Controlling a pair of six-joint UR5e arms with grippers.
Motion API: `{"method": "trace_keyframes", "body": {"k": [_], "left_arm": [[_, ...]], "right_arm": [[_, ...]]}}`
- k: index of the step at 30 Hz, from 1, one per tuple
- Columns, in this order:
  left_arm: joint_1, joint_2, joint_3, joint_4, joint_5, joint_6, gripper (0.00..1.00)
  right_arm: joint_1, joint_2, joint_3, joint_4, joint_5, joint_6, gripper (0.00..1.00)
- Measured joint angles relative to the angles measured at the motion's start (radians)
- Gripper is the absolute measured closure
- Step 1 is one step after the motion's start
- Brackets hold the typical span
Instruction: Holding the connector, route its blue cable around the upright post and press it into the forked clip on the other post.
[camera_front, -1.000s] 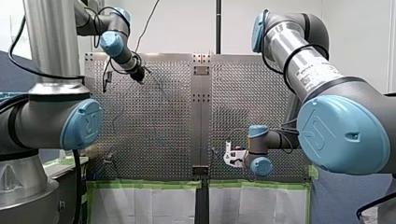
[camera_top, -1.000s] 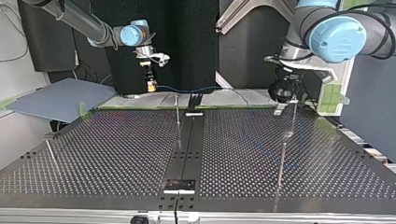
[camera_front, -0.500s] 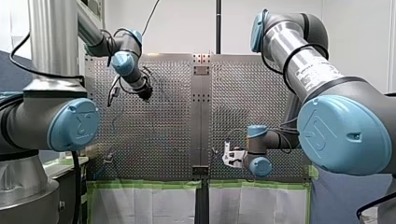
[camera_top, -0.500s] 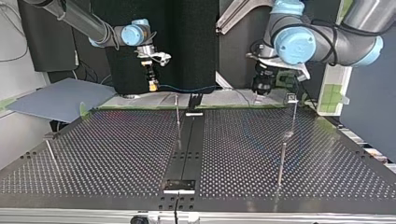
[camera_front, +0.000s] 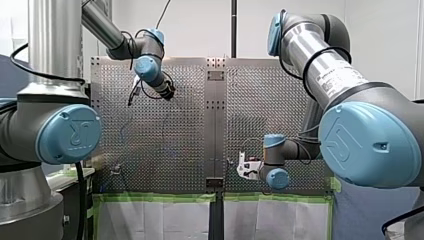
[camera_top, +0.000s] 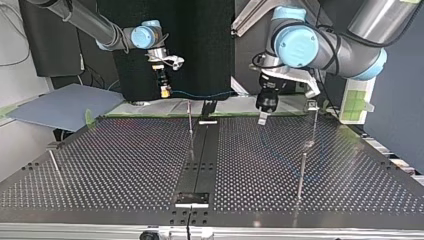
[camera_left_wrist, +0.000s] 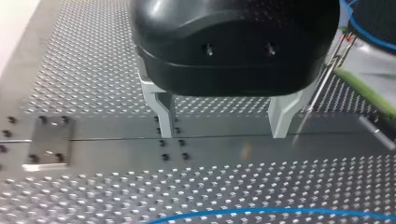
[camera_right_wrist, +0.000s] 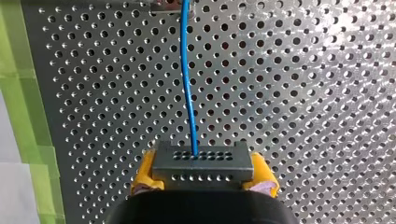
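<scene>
My right gripper (camera_right_wrist: 203, 171) is clamped on the connector (camera_right_wrist: 203, 161), its yellow pads (camera_right_wrist: 144, 176) pressed against the two ends. The cable (camera_right_wrist: 187, 70) leaves the connector's face and runs away over the table (camera_right_wrist: 303, 93). In the top view the pair hangs beyond the centre post (camera_top: 190, 125) and to its left, raised off the table. From there the cable stretches across behind the centre post toward its right, touching nothing that I can make out.

My left gripper (camera_left_wrist: 223, 119) is empty, its metal fingers (camera_left_wrist: 163, 109) spread wide above the table's strip (camera_left_wrist: 107, 133). In the top view it stands to the right of the centre post, between it and the clip post (camera_top: 314, 125). That post carries what I take to be the clip (camera_top: 312, 104) at its top. A bend of cable shows on the table near the left gripper in its wrist view.

I'd call this the opening of the routing step. The connector is in hand, but the cable has not gone round the centre post, which I take for the one to pass, and none of it sits in the clip.

Next I'd want the right arm to carry the connector round the centre post, with the line taut and low enough to catch. The left gripper could come down over the cable, close on it and steer it to the clip post. Slack is the risk: a loose cable could slip over the post's top.
</scene>
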Motion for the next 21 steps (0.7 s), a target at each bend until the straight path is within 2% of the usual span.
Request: {"method": "trace_keyframes", "body": {"k": [5, 8, 15, 21], "left_arm": [[0.000, 0.041, 0.003, 0.046, -0.041, 0.046, 0.00], [0.004, 0.049, 0.003, 0.074, -0.049, 0.074, 0.00], [0.013, 0.029, 0.004, 0.138, -0.048, 0.138, 0.00], [0.026, -0.013, 0.016, 0.191, -0.046, 0.181, 0.00]], "right_arm": [[0.000, 0.000, 0.000, -0.003, 0.000, 0.000, 1.00], [0.000, 0.000, -0.001, -0.003, 0.000, 0.000, 1.00], [0.000, 0.000, 0.000, -0.002, 0.000, 0.000, 1.00], [0.000, 0.000, 0.000, -0.002, 0.000, 0.000, 1.00]]}}
